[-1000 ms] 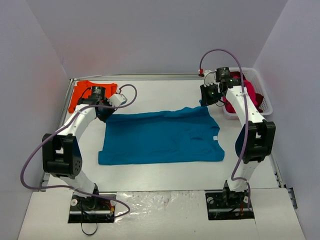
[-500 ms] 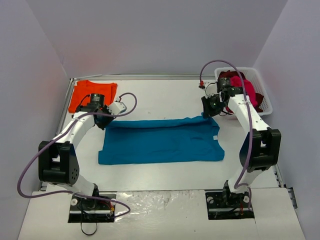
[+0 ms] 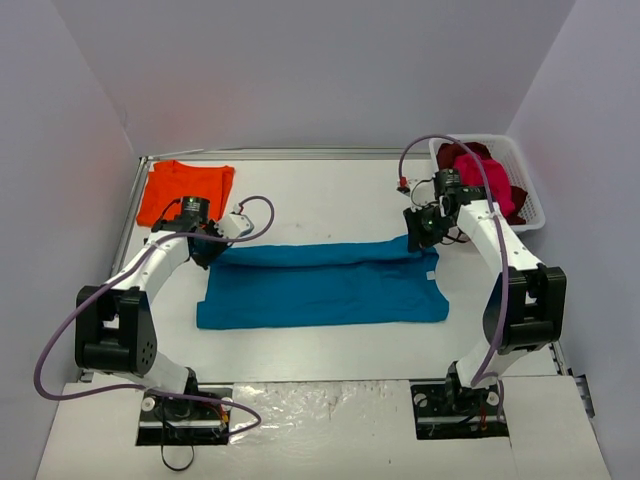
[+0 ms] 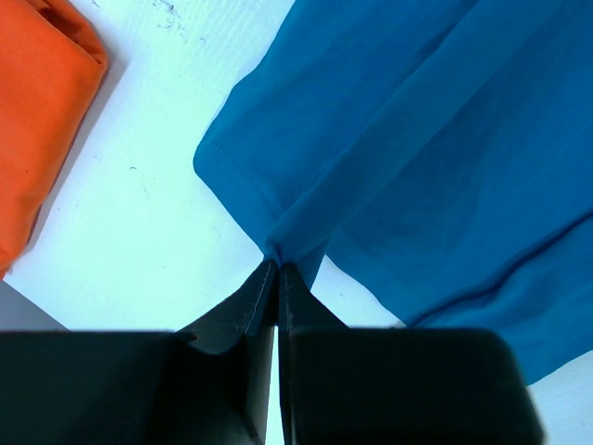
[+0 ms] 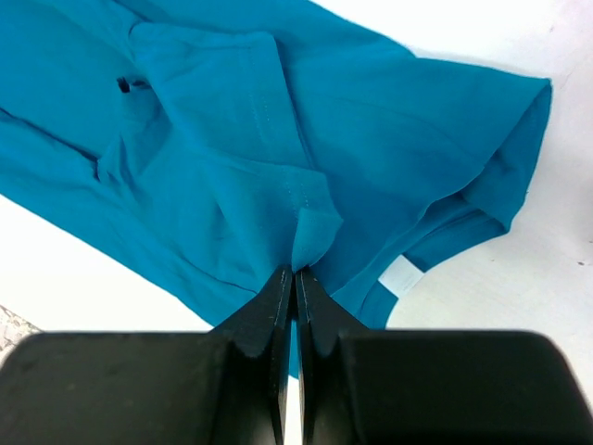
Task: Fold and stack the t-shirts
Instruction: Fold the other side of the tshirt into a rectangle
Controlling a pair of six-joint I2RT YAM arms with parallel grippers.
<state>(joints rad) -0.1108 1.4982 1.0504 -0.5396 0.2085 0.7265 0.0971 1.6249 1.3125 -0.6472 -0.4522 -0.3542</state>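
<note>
The teal-blue t-shirt (image 3: 320,290) lies across the middle of the table, its far edge lifted and folded toward the near side. My left gripper (image 3: 213,243) is shut on the shirt's far left corner (image 4: 278,250). At the far right, the right gripper (image 3: 420,232) is shut on a pinch of the same cloth (image 5: 310,236) near the collar label (image 5: 400,275). An orange t-shirt (image 3: 185,190) lies folded at the far left corner. A magenta-pink t-shirt (image 3: 498,195) and a dark red one (image 3: 472,153) sit bunched in the basket.
The white slotted basket (image 3: 530,205) stands at the far right corner, close behind the right arm. Purple cables loop off both wrists. A raised rail (image 3: 280,154) runs along the table's far edge, with grey walls on three sides.
Both grippers have drawn the teal shirt's far edge toward the near side, folding it over the rest. The visible shirt has grown narrower front to back.
</note>
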